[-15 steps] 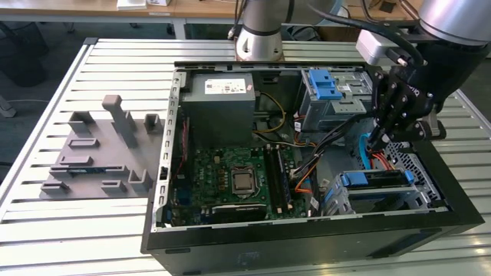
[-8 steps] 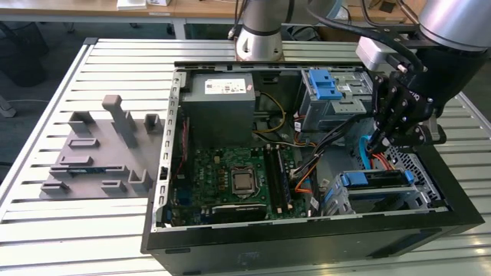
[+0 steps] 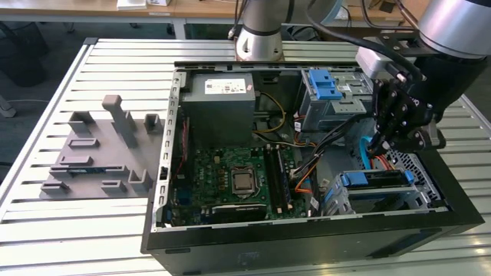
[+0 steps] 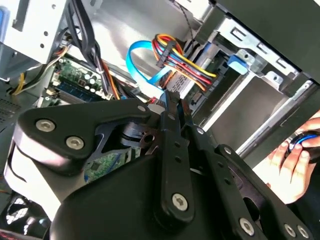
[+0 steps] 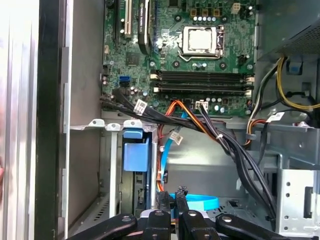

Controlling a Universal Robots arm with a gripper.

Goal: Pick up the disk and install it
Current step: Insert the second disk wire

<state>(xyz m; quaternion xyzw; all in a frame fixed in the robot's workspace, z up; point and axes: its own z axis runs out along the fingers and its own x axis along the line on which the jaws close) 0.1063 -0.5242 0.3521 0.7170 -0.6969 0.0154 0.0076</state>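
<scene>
The disk [image 3: 373, 184] sits in the drive cage [image 3: 418, 198] at the exterior view's right. We judge it dense, rigid and shock-sensitive, best gripped by its blue side rails. Our gripper [image 3: 378, 150] hangs just above, pinching the light-blue cable.

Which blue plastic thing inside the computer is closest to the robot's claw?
The light-blue cable in its grip, above the disk bay at the exterior view's lower right. The stepped blue latch sits farther back, beside the grey power-supply box.
</scene>
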